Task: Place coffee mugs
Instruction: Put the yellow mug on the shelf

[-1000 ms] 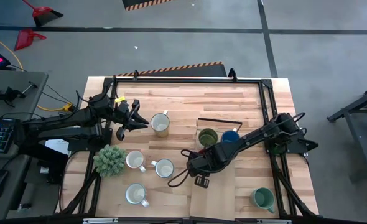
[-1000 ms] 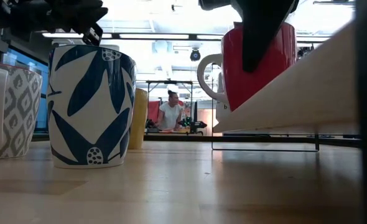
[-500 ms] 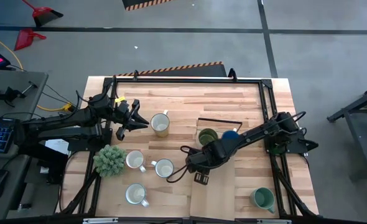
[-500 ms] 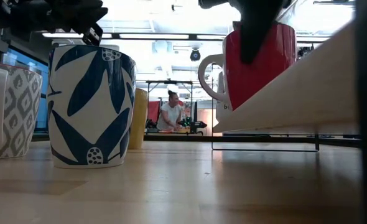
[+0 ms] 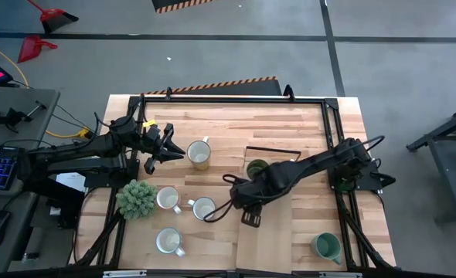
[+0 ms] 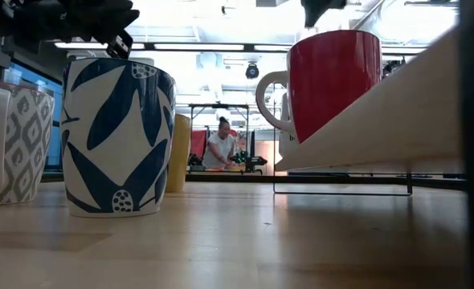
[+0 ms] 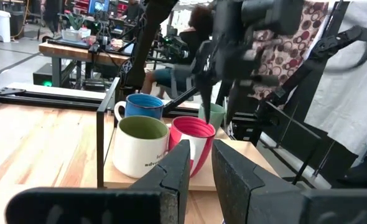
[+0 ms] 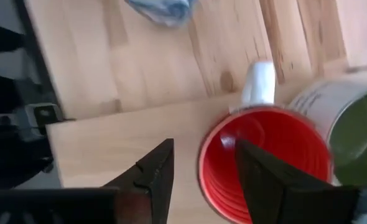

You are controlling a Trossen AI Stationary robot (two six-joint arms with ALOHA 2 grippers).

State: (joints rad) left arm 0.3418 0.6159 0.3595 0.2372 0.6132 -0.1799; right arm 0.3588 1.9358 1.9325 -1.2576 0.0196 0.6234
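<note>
The red mug [image 8: 264,163] stands upright on a raised light wooden board [image 6: 382,132], next to the olive green mug [image 7: 140,146] and the blue mug [image 7: 143,106]. My right gripper [image 8: 202,165] hovers open just above the red mug [image 6: 325,80], touching nothing; in the high view the arm [image 5: 290,176] hides the red and blue mugs. The teal green mug [image 5: 326,247] stands near the table's near right corner. My left gripper [image 5: 166,147] waits open beside the cream mug [image 5: 199,154]. Three white mugs [image 5: 204,208] stand near the near left.
A bushy green plant [image 5: 137,198] stands by the white mugs at the left edge. A thin black wire frame [image 5: 273,150] rises behind the olive green mug [image 5: 257,168]. Bare wood lies at the far middle of the table [image 5: 236,120]. A person sits in the room beyond.
My right gripper has risen off the red mug and moved a little toward the table's far left; its finger, which stood down along the mug's side, is now above the rim. The red mug has stayed upright on the board.
</note>
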